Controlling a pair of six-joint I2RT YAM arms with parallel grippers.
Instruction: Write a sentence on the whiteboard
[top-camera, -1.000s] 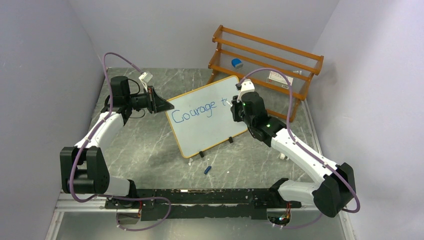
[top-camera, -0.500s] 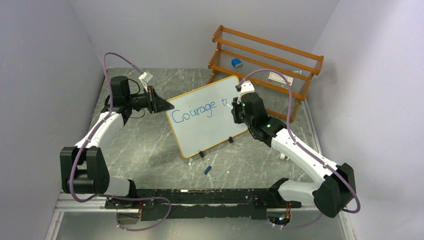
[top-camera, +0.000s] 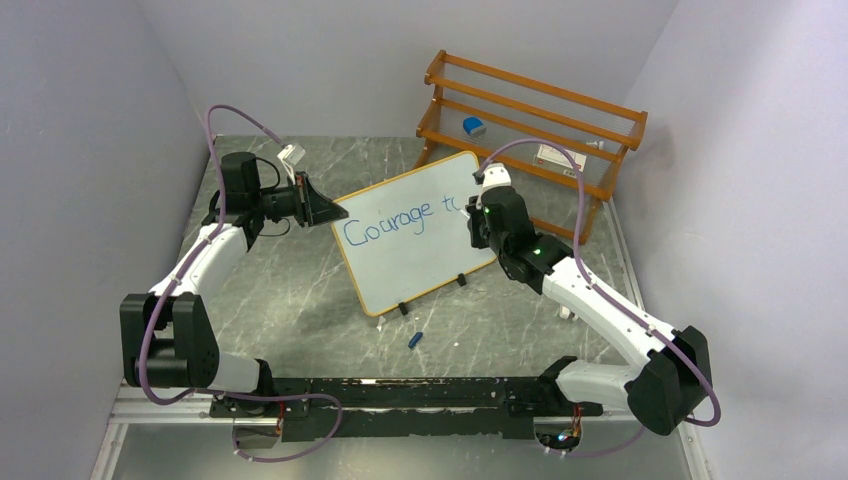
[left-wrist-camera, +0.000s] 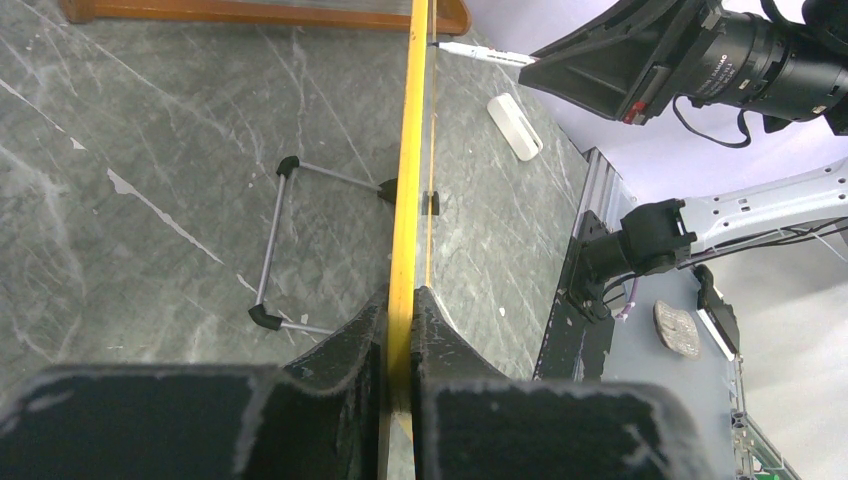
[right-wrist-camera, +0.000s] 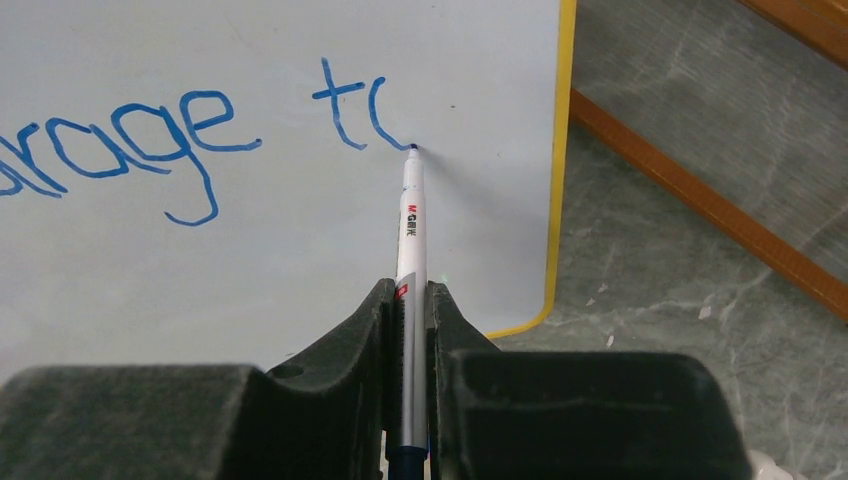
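Observation:
The whiteboard (top-camera: 400, 255) stands tilted on black clip feet mid-table. Blue writing on it (top-camera: 388, 222) reads "Courage t" plus a part-drawn letter; in the right wrist view the writing (right-wrist-camera: 200, 130) ends at "tc". My left gripper (top-camera: 322, 208) is shut on the board's left frame edge (left-wrist-camera: 405, 230), seen edge-on between its fingers. My right gripper (top-camera: 470, 212) is shut on a white marker (right-wrist-camera: 410, 240), whose tip touches the board at the end of the last stroke. The marker also shows in the left wrist view (left-wrist-camera: 480, 53).
An orange-wood rack (top-camera: 530, 125) stands behind the board, with a blue eraser (top-camera: 473, 126) and a small box (top-camera: 553, 155) on it. A blue marker cap (top-camera: 414, 339) lies on the table in front of the board.
My right gripper has moved the marker slightly right along the board, adding a curved stroke after the "t". The left arm has not moved.

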